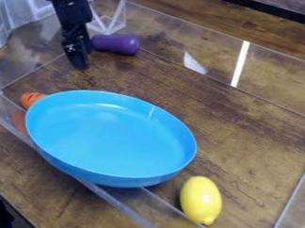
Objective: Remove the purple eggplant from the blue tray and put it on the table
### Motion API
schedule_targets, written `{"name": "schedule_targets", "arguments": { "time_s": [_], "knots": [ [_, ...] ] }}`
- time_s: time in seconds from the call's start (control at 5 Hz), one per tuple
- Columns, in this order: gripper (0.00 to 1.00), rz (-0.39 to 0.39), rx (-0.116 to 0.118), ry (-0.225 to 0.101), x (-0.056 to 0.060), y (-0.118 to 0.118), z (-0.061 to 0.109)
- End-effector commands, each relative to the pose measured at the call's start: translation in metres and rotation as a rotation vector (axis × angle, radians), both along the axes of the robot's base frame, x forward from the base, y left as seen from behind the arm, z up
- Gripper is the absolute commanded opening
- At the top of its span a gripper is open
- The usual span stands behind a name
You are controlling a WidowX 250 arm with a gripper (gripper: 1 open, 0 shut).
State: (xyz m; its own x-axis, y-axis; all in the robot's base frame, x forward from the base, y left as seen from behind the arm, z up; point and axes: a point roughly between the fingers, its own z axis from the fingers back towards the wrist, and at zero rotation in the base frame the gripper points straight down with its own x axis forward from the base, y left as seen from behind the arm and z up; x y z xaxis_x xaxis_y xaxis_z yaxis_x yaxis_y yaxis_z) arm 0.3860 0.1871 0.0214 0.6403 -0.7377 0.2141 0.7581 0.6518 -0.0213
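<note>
- My claw (80, 54) hangs low at the upper left of the view, dark and blurry against the wood, its jaws apart and clamped on nothing.
- The purple eggplant (116, 45) lies on its side on the table (224, 113), outside the blue tray (112, 136), just to the right of my claw in the view; I cannot tell whether we touch.
- That makes 1 purple thing out on the planks, beyond the far rim of the tray, with bare wood between the 2.
- The tray is the widest thing around me, a bright blue oval with a raised rim, and I see nothing lying in it.
- 1 orange object (32, 98) sits against the tray's left side, partly hidden by the rim, so I cannot make out its whole shape.
- 1 yellow lemon (201, 200) rests near the tray's lower right side, apart from it and well apart from me.
- Clear upright panels stand around the planks; 1 bright streak (240, 64) shines to the right of the eggplant.
- Pale, see-through material (108, 16) shows behind my claw and the eggplant, its outline unclear to me.
- Nothing solid shows between me and the eggplant; the tray and orange object lie nearer the camera.
</note>
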Motion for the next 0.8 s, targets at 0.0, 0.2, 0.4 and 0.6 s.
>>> {"name": "schedule_targets", "arguments": {
  "time_s": [0.0, 0.2, 0.4, 0.6],
  "knots": [
    [1.0, -0.032, 0.003, -0.022, 0.008, -0.018, 0.005],
    [1.0, -0.043, 0.001, -0.027, 0.011, -0.028, 0.003],
    [1.0, -0.082, -0.002, -0.031, 0.012, -0.029, 0.001],
    [1.0, -0.119, -0.005, -0.035, 0.013, -0.03, 0.0]
  ]
}}
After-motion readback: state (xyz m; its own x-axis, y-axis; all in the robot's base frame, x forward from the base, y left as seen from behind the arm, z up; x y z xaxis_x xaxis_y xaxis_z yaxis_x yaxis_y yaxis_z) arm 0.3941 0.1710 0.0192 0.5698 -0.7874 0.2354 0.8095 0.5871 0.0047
